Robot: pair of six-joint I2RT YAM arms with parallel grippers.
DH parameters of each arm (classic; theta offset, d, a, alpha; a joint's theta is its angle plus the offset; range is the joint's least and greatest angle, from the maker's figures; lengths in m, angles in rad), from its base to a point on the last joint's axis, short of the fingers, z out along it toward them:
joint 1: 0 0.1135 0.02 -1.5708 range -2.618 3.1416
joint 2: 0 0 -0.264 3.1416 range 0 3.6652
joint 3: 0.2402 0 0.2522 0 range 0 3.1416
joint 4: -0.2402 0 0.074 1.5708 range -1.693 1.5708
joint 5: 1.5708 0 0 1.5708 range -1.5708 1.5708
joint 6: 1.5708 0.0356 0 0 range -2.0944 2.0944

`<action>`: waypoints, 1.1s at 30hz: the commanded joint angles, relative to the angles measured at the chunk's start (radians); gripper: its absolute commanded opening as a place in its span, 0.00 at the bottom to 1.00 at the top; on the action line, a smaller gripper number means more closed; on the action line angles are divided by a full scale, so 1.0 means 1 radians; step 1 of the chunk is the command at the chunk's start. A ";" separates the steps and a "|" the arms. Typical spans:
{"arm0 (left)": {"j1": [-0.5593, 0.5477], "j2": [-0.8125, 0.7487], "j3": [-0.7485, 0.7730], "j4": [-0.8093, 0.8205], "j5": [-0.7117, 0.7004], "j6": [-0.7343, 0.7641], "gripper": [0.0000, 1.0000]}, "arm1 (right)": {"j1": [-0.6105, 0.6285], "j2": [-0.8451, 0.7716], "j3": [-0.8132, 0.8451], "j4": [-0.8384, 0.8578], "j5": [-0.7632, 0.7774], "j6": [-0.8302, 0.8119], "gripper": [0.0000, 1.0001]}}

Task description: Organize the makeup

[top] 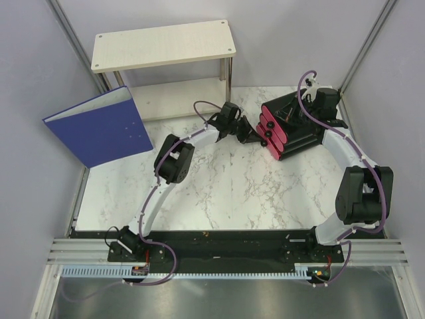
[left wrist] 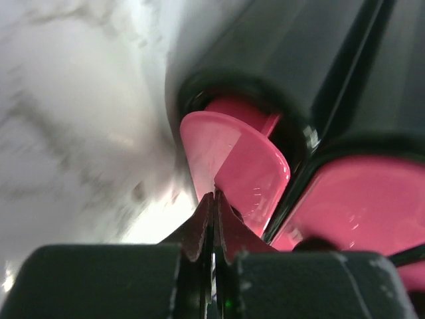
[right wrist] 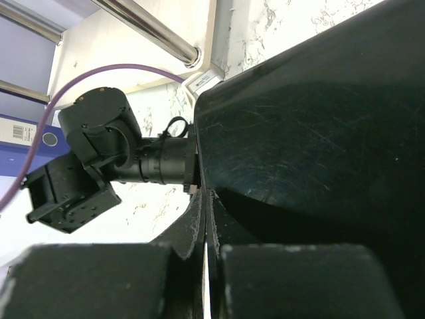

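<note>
- The makeup itself shows in none of the views. No tube, jar, lipstick or puff lies on the marble table, so it is probably already stowed, though nothing here proves it.
- The black organizer box stands at the upper right of the overhead view, its pink drawers facing the centre of the frame.
- In the left wrist view a rounded pink drawer front fills the centre, with a neighbouring pink drawer front at lower right.
- The left gripper has its fingers drawn together, tips meeting the drawer front's lower rim. Whether they nip that rim or only press on it cannot be told.
- The right gripper is also closed, holding nothing, fingertips against the box's dark top on the side near the drawer fronts. That reads as a brace.
- The step looks like working this drawer by its front — pushing it home, most likely.
- To do it well, the left arm should drive straight along the drawer's slide line, centred on the front, since an off-centre push could slip off the rounded face or cock the drawer.
- The right arm's counter-pressure should match — too little and the light box skids across the smooth marble.
- The blue binder and the pale shelf at upper left stand well apart.
</note>
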 commanded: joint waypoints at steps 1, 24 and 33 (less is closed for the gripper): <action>-0.035 0.047 0.092 0.147 0.062 -0.160 0.02 | 0.006 0.155 -0.115 -0.424 0.130 -0.074 0.00; 0.043 -0.280 -0.204 0.042 -0.012 0.193 0.28 | 0.006 0.115 -0.058 -0.449 0.132 -0.068 0.00; 0.034 -0.220 -0.173 -0.055 -0.027 0.167 0.02 | 0.006 0.104 -0.064 -0.454 0.138 -0.068 0.00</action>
